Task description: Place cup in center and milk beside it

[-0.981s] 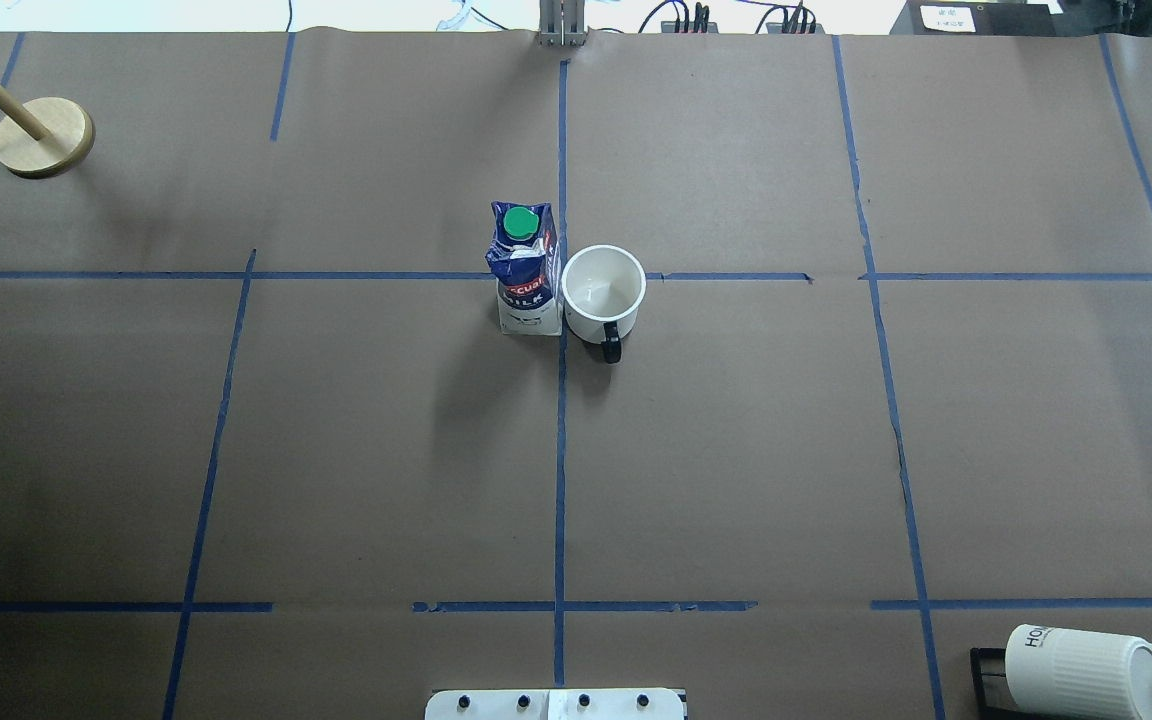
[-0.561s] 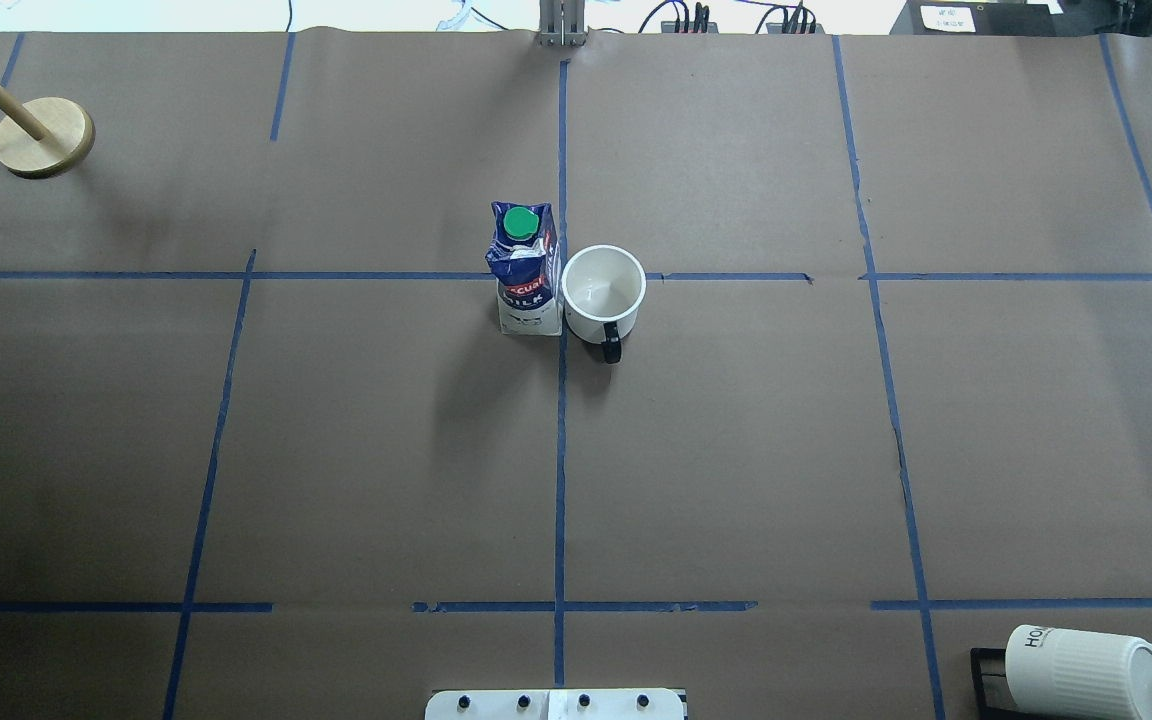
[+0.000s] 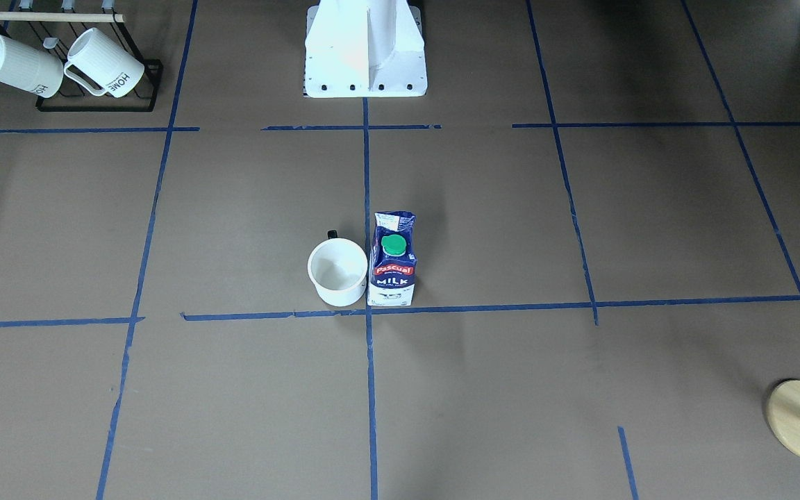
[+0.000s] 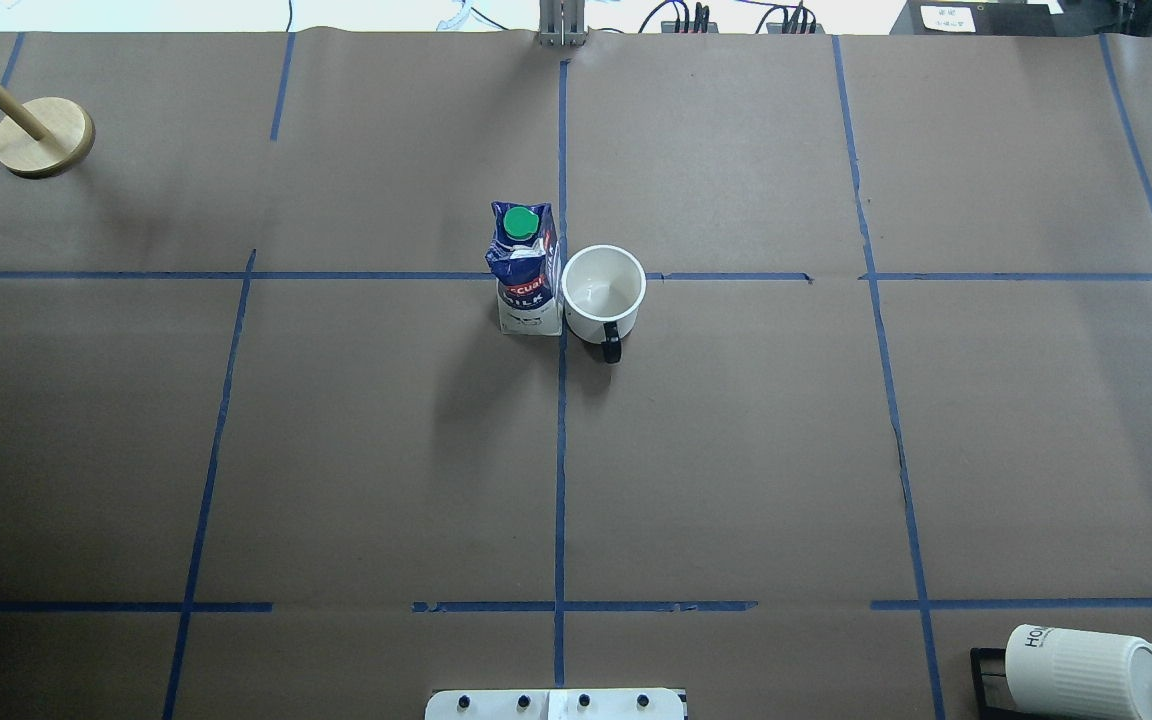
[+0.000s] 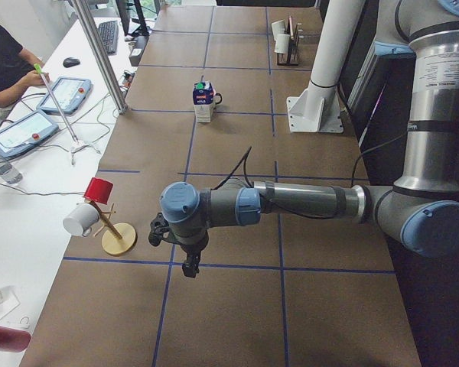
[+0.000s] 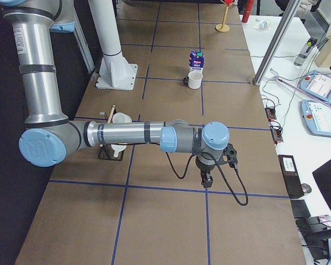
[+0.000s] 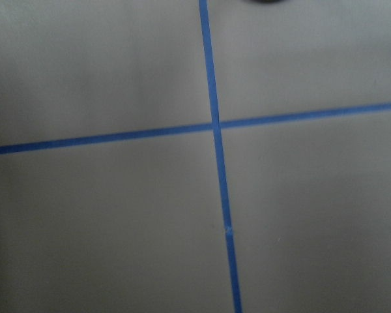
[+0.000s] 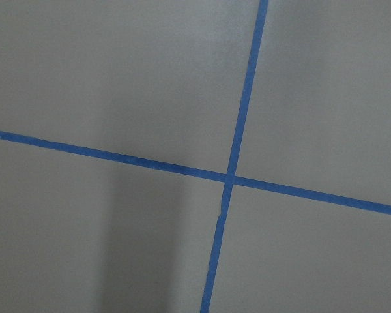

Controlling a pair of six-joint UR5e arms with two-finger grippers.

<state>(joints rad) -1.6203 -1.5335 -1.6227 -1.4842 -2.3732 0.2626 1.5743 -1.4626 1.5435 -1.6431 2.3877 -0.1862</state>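
Note:
The white cup stands upright just right of the center tape crossing, its dark handle toward the robot. The blue milk carton with its green cap stands upright against the cup's left side. Both also show in the front view, cup and milk, just behind the crossing. The smiley face is not visible. My left gripper and right gripper hang over the table ends, far from both; both are open. The wrist views show only tape lines.
A black rack with ribbed HOME mugs stands at the robot's near right corner. A wooden mug tree stands at the far left corner. The white robot base is at the near edge. An operator sits at the side desk.

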